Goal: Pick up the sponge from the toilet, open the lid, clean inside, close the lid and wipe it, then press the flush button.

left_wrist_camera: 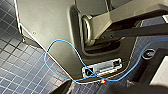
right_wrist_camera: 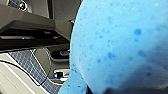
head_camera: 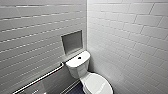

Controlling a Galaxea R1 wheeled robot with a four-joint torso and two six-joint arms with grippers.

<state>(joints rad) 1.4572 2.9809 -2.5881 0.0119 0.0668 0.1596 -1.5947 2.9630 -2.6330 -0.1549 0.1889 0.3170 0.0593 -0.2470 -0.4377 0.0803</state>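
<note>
Room: showing two white tiled walls (head_camera: pixel 130 37) meeting in a corner, with a floor (left_wrist_camera: pixel 17 67) of small dark blue tiles lying below.
Sponge: the sponge (right_wrist_camera: pixel 120 45) looking bright blue, soft and pitted with darker blue pores, bulging in a rounded shape very close to the right wrist camera.
Sponge place: hanging well above the floor, beside the robot's dark frame, well apart from the toilet (head_camera: pixel 82 71).
Toilet: standing white and glossy in the corner, its tank (head_camera: pixel 76 65) sitting against the left wall and the bowl pointing toward the camera.
Lid: the lid (head_camera: pixel 96 84) lying flat and closed over the bowl, smooth, oval and catching the light.
Flush button: the flush button (head_camera: pixel 79 58) showing as a small dark dot on the flat tank top.
Niche: the niche (head_camera: pixel 72 42) sitting recessed in the left wall just above the tank, showing a plain grey back.
Grab bar: the grab bar (head_camera: pixel 40 79) running along the left wall, sloping down away from the tank.
Right arm: holding low beside the robot's base, with the right jaws clamping on the sponge.
Left arm: hanging beside the grey robot body (left_wrist_camera: pixel 50 30), its camera looking down at the floor, a thin blue cable (left_wrist_camera: pixel 60 40) looping across the body.
Left jaws: wide apart.
</note>
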